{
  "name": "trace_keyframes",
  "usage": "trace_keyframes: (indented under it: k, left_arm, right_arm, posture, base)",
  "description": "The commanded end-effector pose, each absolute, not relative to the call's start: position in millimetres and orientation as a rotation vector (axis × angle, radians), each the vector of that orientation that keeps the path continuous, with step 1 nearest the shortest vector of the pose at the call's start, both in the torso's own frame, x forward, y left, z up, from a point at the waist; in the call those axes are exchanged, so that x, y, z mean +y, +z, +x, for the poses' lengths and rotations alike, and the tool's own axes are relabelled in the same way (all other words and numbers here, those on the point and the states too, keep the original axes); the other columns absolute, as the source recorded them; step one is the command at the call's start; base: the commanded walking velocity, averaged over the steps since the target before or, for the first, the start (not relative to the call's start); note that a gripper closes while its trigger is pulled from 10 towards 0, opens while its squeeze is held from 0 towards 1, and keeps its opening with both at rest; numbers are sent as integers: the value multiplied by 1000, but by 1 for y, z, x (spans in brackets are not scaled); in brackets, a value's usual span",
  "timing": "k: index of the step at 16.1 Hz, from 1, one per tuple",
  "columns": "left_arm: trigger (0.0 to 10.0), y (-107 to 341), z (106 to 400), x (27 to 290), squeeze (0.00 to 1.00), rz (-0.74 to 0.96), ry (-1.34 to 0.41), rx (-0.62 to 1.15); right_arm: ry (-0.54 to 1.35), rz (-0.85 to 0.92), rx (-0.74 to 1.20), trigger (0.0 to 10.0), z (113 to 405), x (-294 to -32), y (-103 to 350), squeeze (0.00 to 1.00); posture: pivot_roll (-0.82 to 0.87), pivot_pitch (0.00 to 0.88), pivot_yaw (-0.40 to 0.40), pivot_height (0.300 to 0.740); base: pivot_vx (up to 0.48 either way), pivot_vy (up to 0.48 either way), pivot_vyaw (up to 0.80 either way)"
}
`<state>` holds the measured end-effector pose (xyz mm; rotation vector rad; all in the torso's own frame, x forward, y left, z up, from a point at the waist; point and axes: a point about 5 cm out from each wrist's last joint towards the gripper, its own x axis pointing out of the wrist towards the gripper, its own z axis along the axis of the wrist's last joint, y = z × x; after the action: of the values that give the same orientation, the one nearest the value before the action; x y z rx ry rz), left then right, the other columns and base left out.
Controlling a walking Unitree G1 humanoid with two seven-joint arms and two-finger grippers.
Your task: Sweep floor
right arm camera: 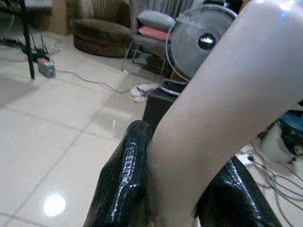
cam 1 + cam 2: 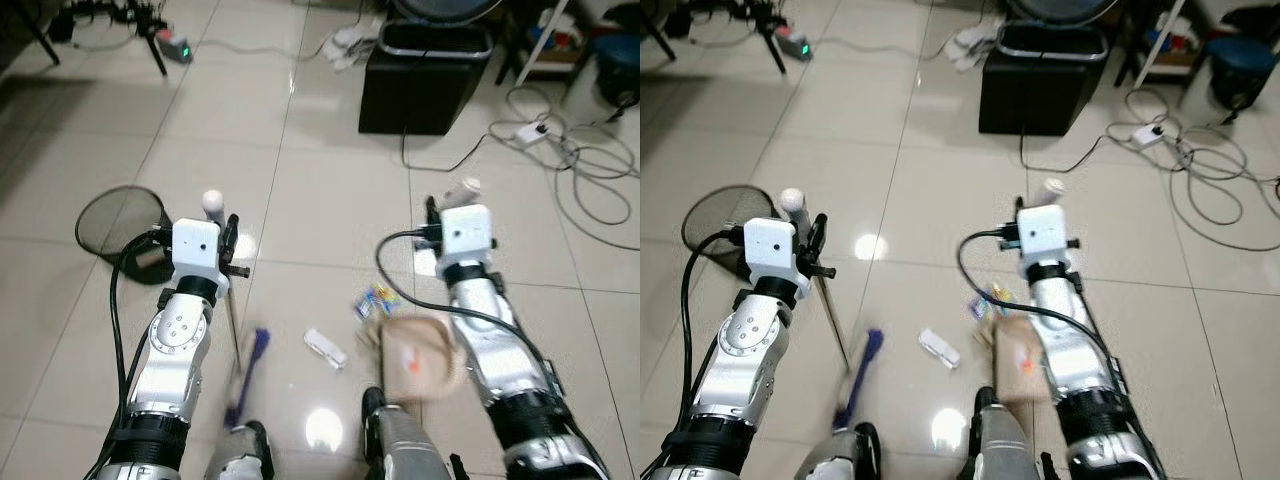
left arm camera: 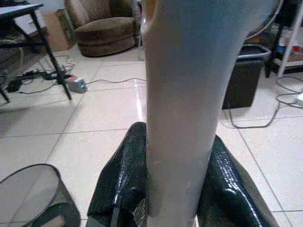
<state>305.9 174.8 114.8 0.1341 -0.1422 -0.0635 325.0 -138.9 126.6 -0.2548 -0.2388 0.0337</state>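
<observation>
Two silver arms reach forward from the lower edge of the head views, their upper parts cut off by the frame. Left gripper (image 3: 177,189) has its two black fingers (image 3: 125,179) pressed against either side of a pale cream broom handle (image 3: 182,94), which rises between them and blocks much of the wrist view. From the head camera, that handle's white rounded tip (image 2: 212,200) pokes up above the white wrist block, and a thin metal shaft (image 2: 233,325) slants down to a blurred blue-purple broom head (image 2: 248,375) on the glossy beige tiled floor (image 2: 330,200); its bristles are too smeared to make out.

Right gripper (image 1: 184,189) likewise pinches a pale cream handle (image 1: 222,94) between its fingers (image 1: 125,175). Below the right forearm hangs a tan dustpan (image 2: 418,360), partly hidden by the arm and blurred at its edges. On the tiles just beside the dustpan lie a small white rectangular scrap (image 2: 326,347) and a crumpled colourful wrapper (image 2: 375,300), whose print is unreadable.

A black wire-mesh wastebasket (image 2: 125,225) stands upright just beside the left wrist. Farther off stand a black box-shaped bin (image 2: 425,80), a black-caged fan (image 1: 199,42), and loose grey cables (image 2: 590,170) with a white power strip (image 2: 530,130).
</observation>
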Motion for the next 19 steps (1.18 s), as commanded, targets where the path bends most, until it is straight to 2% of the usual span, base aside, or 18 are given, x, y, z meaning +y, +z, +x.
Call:
trace_keyframes:
  k: [1, 9, 13, 16, 19]
  left_arm:
    - [10000, 108, 304, 174, 0, 132, -51, -120]
    - [10000, 100, 309, 160, 0, 75, -38, -103]
    - [10000, 96, 314, 153, 0, -87, 13, -74]
    - [10000, 101, 323, 152, 0, -255, 88, -81]
    - [10000, 118, 331, 150, 0, -375, 74, -154]
  right_arm:
    - [31, -287, -289, 10000, 325, -134, 130, 0]
    - [174, -304, -304, 10000, 328, -87, 119, 0]
    - [257, -224, -300, 10000, 321, -58, 114, 0]
    - [233, -175, -283, 10000, 322, -56, 113, 0]
    - [211, -163, -271, 10000, 326, -64, 113, 0]
  posture:
    - [-62, 355, 6, 740]
    - [-65, 361, 7, 740]
    - [-68, 353, 17, 740]
    - [-73, 344, 18, 740]
    - [-74, 328, 17, 740]
  base:
    - [0, 0, 0]
    - [0, 0, 0]
    - [0, 0, 0]
    - [0, 0, 0]
    - [0, 0, 0]
